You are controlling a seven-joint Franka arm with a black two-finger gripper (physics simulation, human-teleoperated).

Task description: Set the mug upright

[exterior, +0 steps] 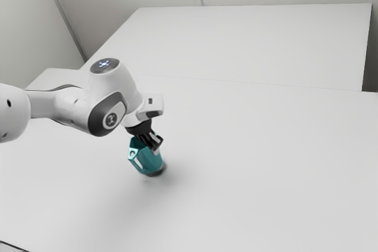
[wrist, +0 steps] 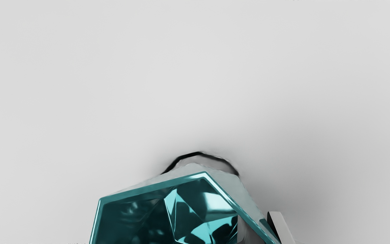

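The teal faceted mug (exterior: 147, 160) leans over the table in the exterior view, its open end toward the view's upper left and its dark base low, close to the table top. My gripper (exterior: 157, 144) is at the mug's upper part, shut on it. From the wrist view I look into the mug (wrist: 141, 217), with its pale outer side and base rim beyond the opening. One finger (wrist: 282, 227) stands against the outside of the wall; a grey shape inside the mug faces it across that wall. The other fingertip is not clearly made out.
The white table (exterior: 254, 163) spreads around the mug, with a shadow beneath it. A second white surface (exterior: 254, 39) adjoins at the back, before pale walls. A dark edge crosses the exterior view's lower left corner.
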